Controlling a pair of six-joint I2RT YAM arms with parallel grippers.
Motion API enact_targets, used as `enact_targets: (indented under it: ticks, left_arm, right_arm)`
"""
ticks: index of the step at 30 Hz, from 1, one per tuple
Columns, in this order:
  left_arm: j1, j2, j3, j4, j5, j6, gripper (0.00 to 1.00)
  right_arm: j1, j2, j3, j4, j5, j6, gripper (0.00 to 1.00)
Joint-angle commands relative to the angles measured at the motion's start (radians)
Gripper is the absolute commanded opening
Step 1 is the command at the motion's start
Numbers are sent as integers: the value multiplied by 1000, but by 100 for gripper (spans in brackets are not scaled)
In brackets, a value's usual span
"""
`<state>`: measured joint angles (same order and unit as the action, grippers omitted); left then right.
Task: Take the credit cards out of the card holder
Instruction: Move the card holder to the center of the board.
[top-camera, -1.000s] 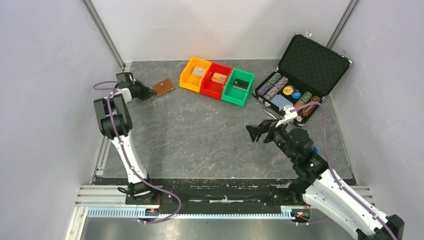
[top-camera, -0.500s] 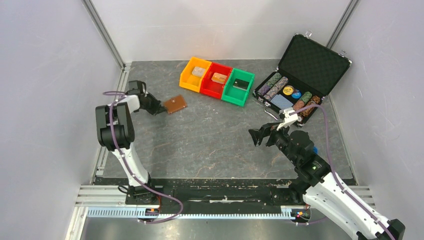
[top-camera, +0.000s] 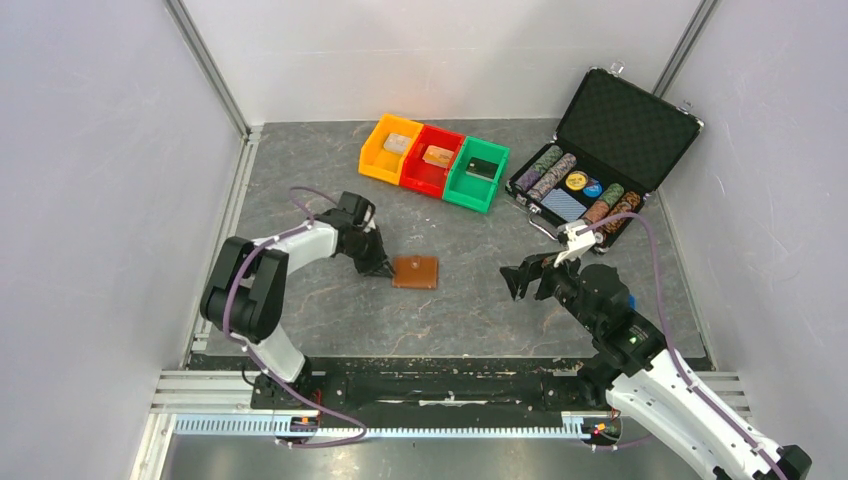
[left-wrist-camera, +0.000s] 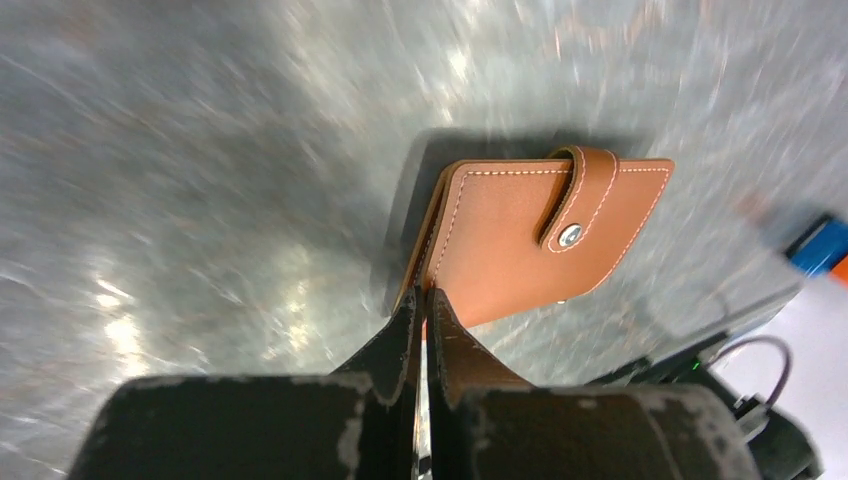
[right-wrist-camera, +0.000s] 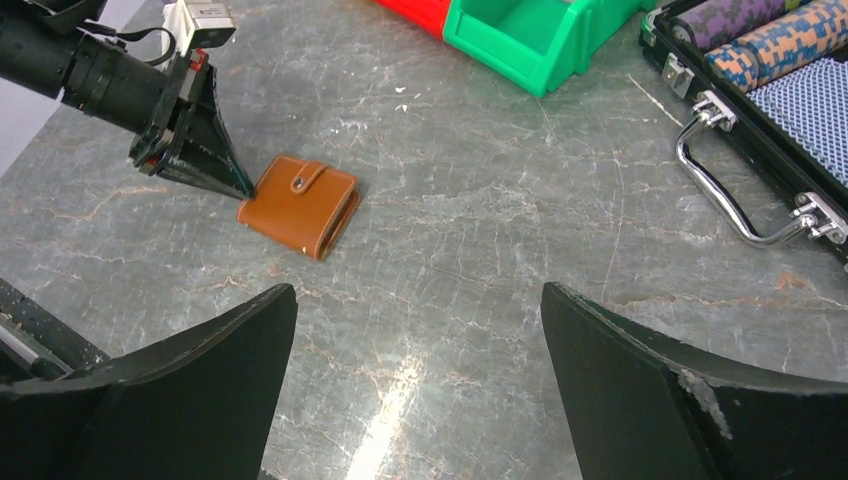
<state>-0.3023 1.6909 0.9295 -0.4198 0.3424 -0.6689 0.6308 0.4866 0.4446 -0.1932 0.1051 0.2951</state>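
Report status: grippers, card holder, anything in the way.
Left gripper shut on card holder at its edge. Right gripper open, empty, apart from it. Holder snapped closed, nothing pulled out. Nothing blocking it.

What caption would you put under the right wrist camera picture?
Left claw pinches a corner of the snapped-shut brown card holder; right claw is open.

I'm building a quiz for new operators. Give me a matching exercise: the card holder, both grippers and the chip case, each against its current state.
1. card holder
2. left gripper
3. right gripper
4. chip case

A. lid raised
B. snap fastened, closed
C. open, holding nothing
D. shut on a brown leather corner

Pairs: 1-B, 2-D, 3-C, 4-A
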Motion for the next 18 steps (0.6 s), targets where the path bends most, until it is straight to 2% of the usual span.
enact_targets:
  ticks: [1, 6, 10, 11, 14, 18]
  left_arm:
    - [-88, -78, -49, -25, 15, 76, 2]
    - [-162, -106, -70, 3, 121, 126, 3]
    - [-176, -121, -60, 30, 232, 128, 10]
    - [-176, -133, -52, 32, 240, 125, 15]
    - [-176, -166, -9, -11, 235, 130, 40]
    - [-174, -232, 65, -138, 131, 183, 60]
  right_arm:
    - [-1, -1, 18, -16, -27, -14, 94]
    - [0, 3, -36, -5, -99, 2, 88]
    - [0, 28, -67, 24, -151, 38, 79]
    - [0, 41, -70, 36, -160, 48, 77]
    - [1, 101, -69, 70, -190, 65, 73]
    - [21, 182, -60, 124, -205, 72, 68]
